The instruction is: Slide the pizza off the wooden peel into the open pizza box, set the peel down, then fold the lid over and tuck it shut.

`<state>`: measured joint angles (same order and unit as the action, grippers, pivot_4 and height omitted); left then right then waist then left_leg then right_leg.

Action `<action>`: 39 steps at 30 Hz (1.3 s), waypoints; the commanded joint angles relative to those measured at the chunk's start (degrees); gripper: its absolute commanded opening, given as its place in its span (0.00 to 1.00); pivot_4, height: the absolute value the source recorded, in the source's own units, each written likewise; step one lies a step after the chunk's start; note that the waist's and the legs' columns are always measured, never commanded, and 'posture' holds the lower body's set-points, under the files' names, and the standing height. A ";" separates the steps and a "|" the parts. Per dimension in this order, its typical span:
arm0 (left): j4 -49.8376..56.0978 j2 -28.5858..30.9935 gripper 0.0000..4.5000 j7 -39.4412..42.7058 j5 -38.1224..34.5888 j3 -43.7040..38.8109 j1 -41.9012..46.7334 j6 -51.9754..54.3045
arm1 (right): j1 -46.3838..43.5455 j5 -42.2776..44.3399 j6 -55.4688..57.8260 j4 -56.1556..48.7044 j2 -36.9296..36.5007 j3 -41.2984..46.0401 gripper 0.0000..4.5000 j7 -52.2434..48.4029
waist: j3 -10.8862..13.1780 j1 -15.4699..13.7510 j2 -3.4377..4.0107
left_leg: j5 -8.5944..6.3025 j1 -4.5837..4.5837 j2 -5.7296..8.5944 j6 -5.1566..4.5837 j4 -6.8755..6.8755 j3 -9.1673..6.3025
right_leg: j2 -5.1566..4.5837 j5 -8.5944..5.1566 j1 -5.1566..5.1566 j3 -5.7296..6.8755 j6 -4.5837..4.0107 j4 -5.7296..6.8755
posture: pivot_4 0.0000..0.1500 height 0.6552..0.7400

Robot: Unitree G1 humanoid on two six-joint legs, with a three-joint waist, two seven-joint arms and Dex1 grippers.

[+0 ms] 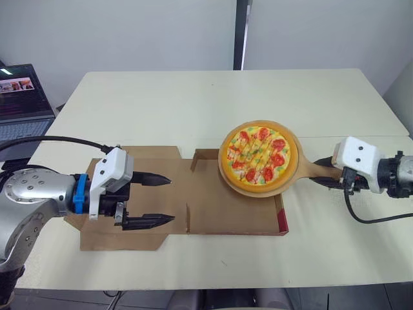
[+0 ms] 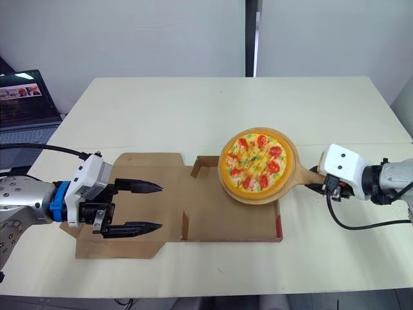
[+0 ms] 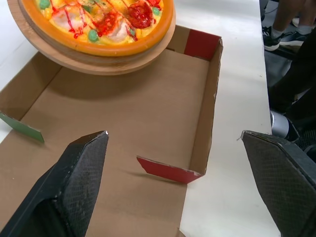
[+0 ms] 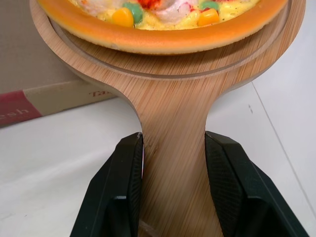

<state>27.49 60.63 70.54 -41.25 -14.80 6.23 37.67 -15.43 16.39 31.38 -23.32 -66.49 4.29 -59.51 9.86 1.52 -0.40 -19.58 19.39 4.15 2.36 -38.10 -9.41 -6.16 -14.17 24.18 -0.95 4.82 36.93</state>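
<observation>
**Pizza on the peel, box corner covered**

The right end effector (image 4: 174, 148) is clamped on the handle of the wooden peel (image 1: 308, 169), and the handle's end is hidden in its grip. The pizza (image 1: 258, 154) lies on the peel, covering the 2 o'clock corner of the pizza box (image 1: 219, 213). The left end effector (image 1: 169, 200), spread and empty, hovers at 9 o'clock over the flat lid (image 1: 148, 240), hiding part of it.

The pizza (image 1: 258, 154) is yellow with an orange rim, red rounds, green dots and thin red lines. The peel (image 4: 168, 84) is light brown wood with fine stripes. The pizza box (image 2: 219, 219) is plain brown, with red and green flaps. The bench (image 1: 193, 97) is creamy white. The left end effector (image 1: 171, 199) and the right end effector (image 4: 173, 137) are black.
</observation>
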 commanded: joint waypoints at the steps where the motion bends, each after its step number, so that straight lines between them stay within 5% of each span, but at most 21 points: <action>1: 1.75 0.76 1.00 -0.14 0.22 -1.76 -0.84 -1.26 | -3.60 -1.84 -3.40 -0.67 -1.37 0.79 0.35 -0.41 | 0.00 0.01 0.00 | 0.00 0.00 0.00 0.00 0.00 0.00 | 0.00 0.00 0.00 0.01 0.00 -0.01 | 1.00 1.00; 27: 0.61 -0.09 1.00 0.89 2.48 0.60 -1.14 -5.06 | -14.09 -9.90 -12.47 13.84 -3.57 1.72 0.35 -1.29 | 0.00 0.03 0.00 | 0.00 0.10 0.01 0.00 0.00 0.02 | -0.01 0.02 0.11 0.00 -0.04 -0.01 | 1.00 1.00; 39: 2.05 -4.26 1.00 -2.35 -0.95 4.17 5.55 -4.15 | 3.43 -3.09 2.82 8.14 1.91 22.55 0.35 1.60 | -0.01 -0.39 0.00 | 0.00 0.16 0.02 0.00 -0.07 0.01 | -0.01 0.05 0.11 0.01 -0.06 0.04 | 1.00 1.00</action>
<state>27.64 56.91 69.23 -40.51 -10.73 10.56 33.33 -12.20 11.78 31.75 -12.25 -64.92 21.20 -59.81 9.85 1.13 -0.40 -19.58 19.55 4.17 2.36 -38.18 -9.40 -6.18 -14.12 24.28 -0.94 4.76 36.98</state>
